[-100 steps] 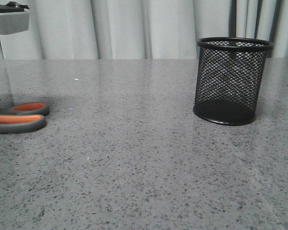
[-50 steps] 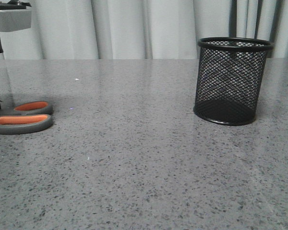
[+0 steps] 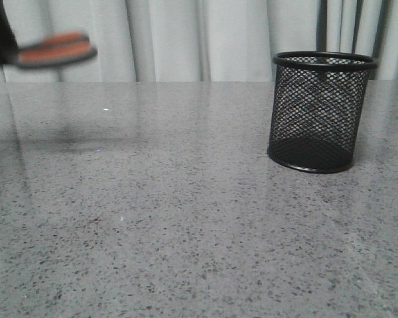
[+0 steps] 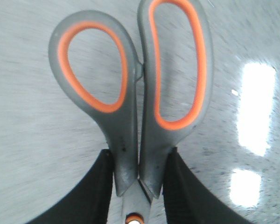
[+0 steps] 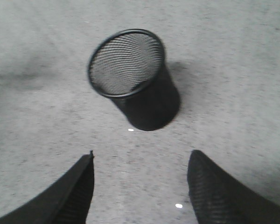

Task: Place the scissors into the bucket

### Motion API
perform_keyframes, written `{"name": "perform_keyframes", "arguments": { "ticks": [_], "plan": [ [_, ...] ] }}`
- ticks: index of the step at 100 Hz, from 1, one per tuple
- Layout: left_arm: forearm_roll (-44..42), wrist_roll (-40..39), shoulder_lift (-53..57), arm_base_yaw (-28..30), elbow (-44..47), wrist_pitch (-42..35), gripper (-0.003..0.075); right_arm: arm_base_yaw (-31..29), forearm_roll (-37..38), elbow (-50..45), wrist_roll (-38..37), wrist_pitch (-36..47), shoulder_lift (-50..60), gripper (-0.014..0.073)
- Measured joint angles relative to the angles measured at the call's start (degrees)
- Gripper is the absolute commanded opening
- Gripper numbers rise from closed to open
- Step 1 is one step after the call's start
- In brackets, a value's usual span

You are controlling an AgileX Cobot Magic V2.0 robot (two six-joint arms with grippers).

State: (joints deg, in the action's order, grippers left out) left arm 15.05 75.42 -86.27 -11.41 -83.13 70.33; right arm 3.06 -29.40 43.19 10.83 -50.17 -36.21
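1. Gripping the scissors [image 4: 135, 93] near the pivot, left gripper [image 4: 137, 186] holds them off the table [image 3: 186, 218], above its left edge.
2. Bucket [image 3: 322, 109] upright, far right side.
3. Right gripper [image 5: 140, 186] spread apart, holding nothing.

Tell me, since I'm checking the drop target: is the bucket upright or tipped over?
Upright. The bucket stands on its round base on the table, rim level and mouth open upward; the right wrist view shows nothing inside it.

The tabletop [image 3: 199, 218] looks like polished speckled stone, glossy; the bucket [image 3: 320, 112] is black wire mesh. The scissors [image 4: 135, 98] have matt grey handles lined in smooth orange.
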Motion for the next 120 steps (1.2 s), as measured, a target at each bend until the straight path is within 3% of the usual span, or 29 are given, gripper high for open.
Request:
{"name": "perform_keyframes", "arguments": {
  "ticks": [16,38,61,86,120],
  "plan": [
    [0.0,-1.69,4.79,-0.24,-4.56,0.74,-0.0021,0.0,-10.42,0.61,6.2,0.67,0.0,0.0395],
    [-1.13,-4.61,10.74,-5.59,-8.9,1.99,-0.0021,0.0,-16.89,3.66,9.69,1.51,-0.37,0.0395],
    [-2.84,-14.14,11.92,-17.39,-11.84,1.83,-0.0021,0.0,-27.2,6.4,15.57,1.38,-3.17,0.0395],
    [-11.96,-21.63,11.03,-33.96,-12.29,-2.78,-0.0021,0.0,-38.06,6.69,21.75,-0.64,-5.94,0.0395],
    [-19.0,-26.83,6.07,-47.75,-12.29,-7.38,-0.0021,0.0,-40.2,6.69,22.75,-1.58,-6.4,0.0395]
  ]
}}
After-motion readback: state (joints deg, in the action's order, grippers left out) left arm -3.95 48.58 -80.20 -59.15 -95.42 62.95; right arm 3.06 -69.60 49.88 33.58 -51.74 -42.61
